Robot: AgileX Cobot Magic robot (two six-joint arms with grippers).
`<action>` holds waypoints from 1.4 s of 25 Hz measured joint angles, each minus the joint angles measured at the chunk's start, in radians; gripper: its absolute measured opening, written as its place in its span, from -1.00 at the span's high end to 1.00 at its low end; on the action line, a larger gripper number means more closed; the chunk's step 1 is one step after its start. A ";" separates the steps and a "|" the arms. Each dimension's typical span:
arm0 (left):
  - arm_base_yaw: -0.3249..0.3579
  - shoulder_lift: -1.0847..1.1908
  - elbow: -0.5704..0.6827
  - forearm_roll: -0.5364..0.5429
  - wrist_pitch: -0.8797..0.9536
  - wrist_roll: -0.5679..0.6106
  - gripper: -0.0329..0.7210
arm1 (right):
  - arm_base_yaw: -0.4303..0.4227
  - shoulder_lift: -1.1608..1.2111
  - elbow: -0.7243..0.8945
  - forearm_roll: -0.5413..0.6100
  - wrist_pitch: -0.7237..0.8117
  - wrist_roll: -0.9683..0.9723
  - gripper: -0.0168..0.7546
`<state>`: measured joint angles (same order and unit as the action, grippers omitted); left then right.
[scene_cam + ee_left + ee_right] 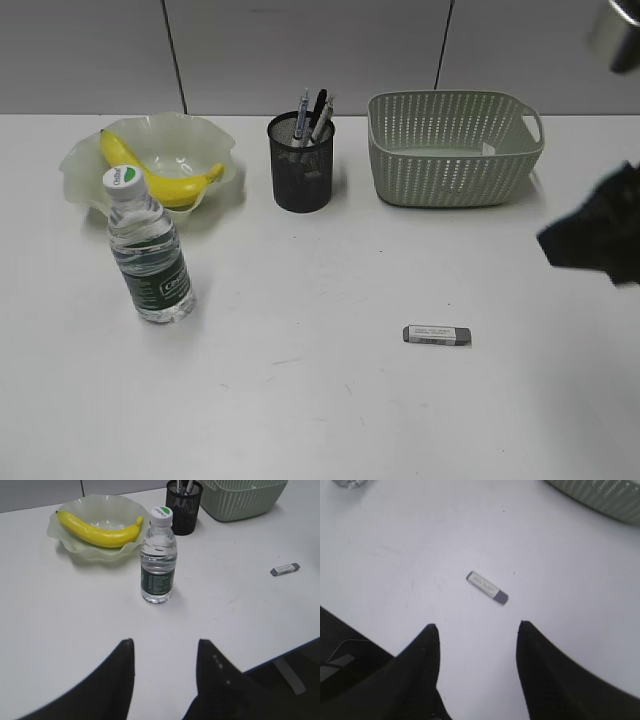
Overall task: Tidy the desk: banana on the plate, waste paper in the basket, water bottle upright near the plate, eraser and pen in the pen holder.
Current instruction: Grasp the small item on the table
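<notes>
The right claw (477, 632) moves part open, high up to the right of the small grey block eraser (487, 587), which is meant for the far black mesh pen cup (301, 163).

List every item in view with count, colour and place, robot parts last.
desk: one, white, under everything.
plate: one, pale green, back left.
banana: one, yellow, in the plate.
water bottle: one, clear with dark green label, upright in front of the plate.
pen holder: one, black mesh, back centre, pens inside.
basket: one, sage green, back right.
eraser: one, grey, on the desk, front right.
left end effector: black, open, empty.
right end effector: black, open, high up to the right of the eraser.
</notes>
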<state>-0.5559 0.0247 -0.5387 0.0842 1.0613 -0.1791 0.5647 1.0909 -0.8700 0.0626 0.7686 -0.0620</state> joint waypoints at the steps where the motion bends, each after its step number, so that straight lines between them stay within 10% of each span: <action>1: 0.000 0.000 0.000 0.000 0.000 0.000 0.09 | 0.000 -0.060 0.050 0.000 0.007 0.000 -0.09; 10: 0.000 0.000 0.000 0.000 0.000 0.000 0.09 | 0.000 -0.566 0.354 0.000 0.050 0.001 -0.09; 24: 0.000 0.014 0.000 0.001 -0.001 0.000 0.09 | 0.000 -0.940 0.353 -0.055 0.269 0.001 -0.09; 35: 0.000 0.593 -0.080 -0.168 -0.386 0.173 0.09 | 0.000 -0.945 0.359 -0.063 0.270 0.001 -0.09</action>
<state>-0.5559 0.6182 -0.6187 -0.0839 0.6757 -0.0057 0.5647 0.1464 -0.5107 0.0000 1.0389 -0.0612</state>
